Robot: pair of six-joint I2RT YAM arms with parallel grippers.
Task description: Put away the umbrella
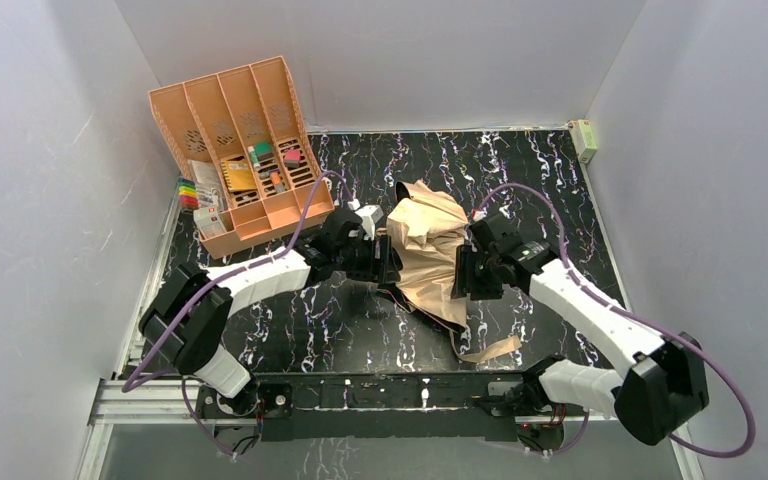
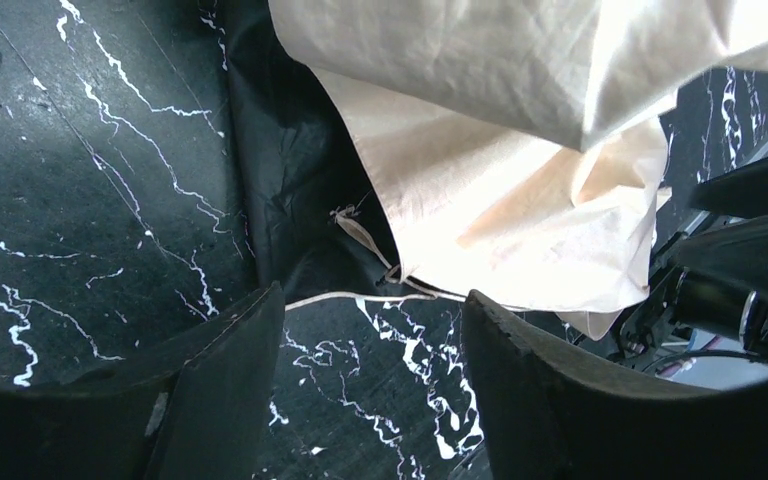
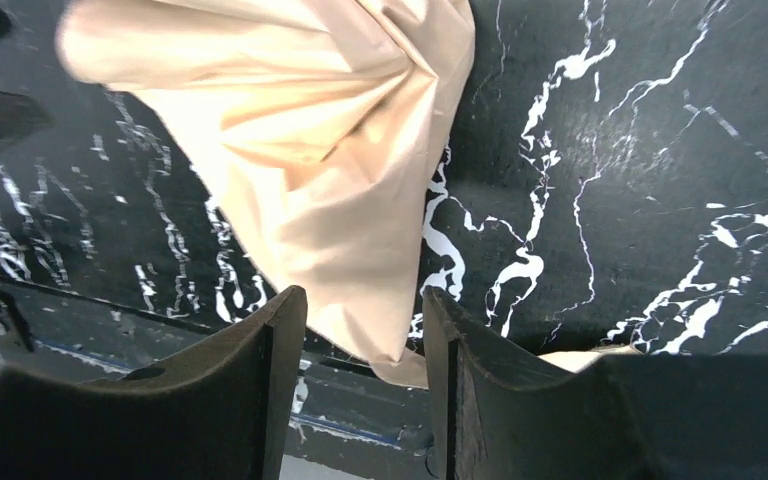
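Note:
The umbrella (image 1: 425, 250), crumpled peach-beige fabric with a dark lining, lies mid-table between both arms. Its strap (image 1: 490, 350) trails toward the near edge. My left gripper (image 1: 385, 258) sits at the umbrella's left side. In the left wrist view this gripper (image 2: 370, 310) is open. Only tabletop and a thin pale hem line show between its fingers (image 2: 230, 370), and the fabric (image 2: 500, 150) lies just beyond the tips. My right gripper (image 1: 460, 272) is at the umbrella's right side. In the right wrist view it (image 3: 365, 310) is open, with a loose fold of fabric (image 3: 310, 150) hanging in the gap, unpinched.
An orange-peach slotted organizer (image 1: 240, 150) with small items leans at the back left, with coloured markers (image 1: 188, 192) beside it. A small pale box (image 1: 583, 138) sits at the back right corner. White walls enclose the black marbled table (image 1: 560, 200) on three sides.

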